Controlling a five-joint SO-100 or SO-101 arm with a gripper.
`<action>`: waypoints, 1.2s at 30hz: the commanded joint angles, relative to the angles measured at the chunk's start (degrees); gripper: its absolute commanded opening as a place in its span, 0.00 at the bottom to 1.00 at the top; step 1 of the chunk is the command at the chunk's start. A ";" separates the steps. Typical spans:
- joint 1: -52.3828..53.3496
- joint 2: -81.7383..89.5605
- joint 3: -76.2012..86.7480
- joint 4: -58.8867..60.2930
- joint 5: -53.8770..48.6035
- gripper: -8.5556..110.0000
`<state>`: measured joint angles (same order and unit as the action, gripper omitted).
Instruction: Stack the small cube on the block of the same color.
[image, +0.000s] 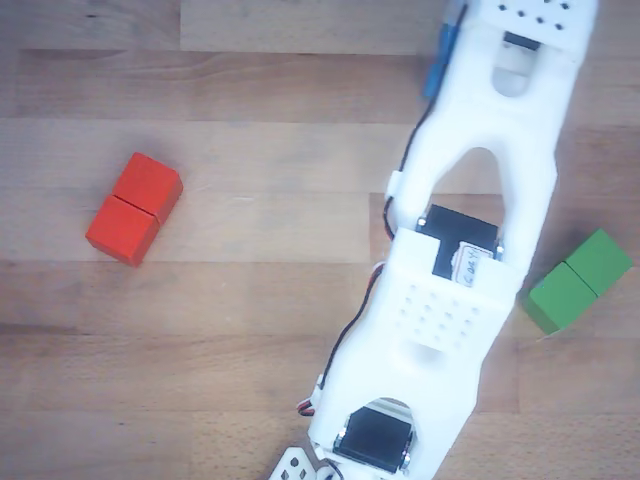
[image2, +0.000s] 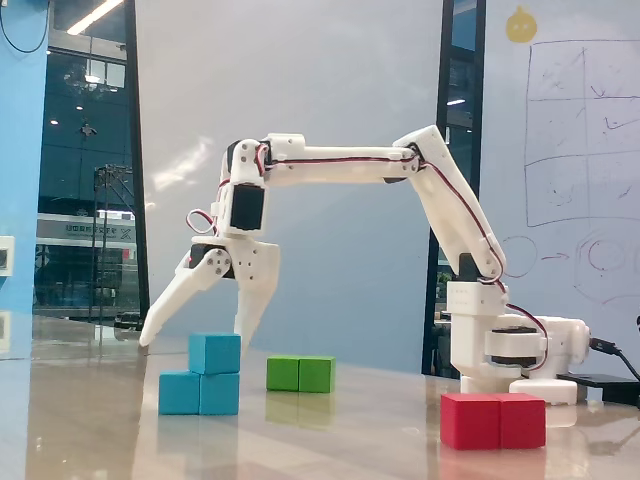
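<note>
In the fixed view the small light-blue cube (image2: 215, 353) rests on the right half of the light-blue two-cube block (image2: 199, 393), which lies on the table. My gripper (image2: 195, 341) hangs over them, open and holding nothing. One finger (image2: 165, 312) is splayed out to the left. The other finger (image2: 255, 300) points down just right of the cube. In the other view the white arm (image: 455, 300) crosses the frame, and only a bit of the blue shows at its left edge there.
A green two-cube block (image2: 300, 373) lies behind the blue stack and also shows in the other view (image: 578, 280). A red two-cube block (image2: 493, 420) lies in front of the arm's base (image2: 510, 350); it also shows at the left in the other view (image: 134, 208).
</note>
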<state>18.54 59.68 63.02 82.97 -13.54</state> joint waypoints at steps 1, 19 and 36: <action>5.36 2.55 -4.22 -0.97 -0.26 0.42; 10.99 23.55 11.78 -1.76 0.88 0.39; -15.12 86.75 80.33 -23.12 0.44 0.07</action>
<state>7.47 130.96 132.71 64.07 -13.18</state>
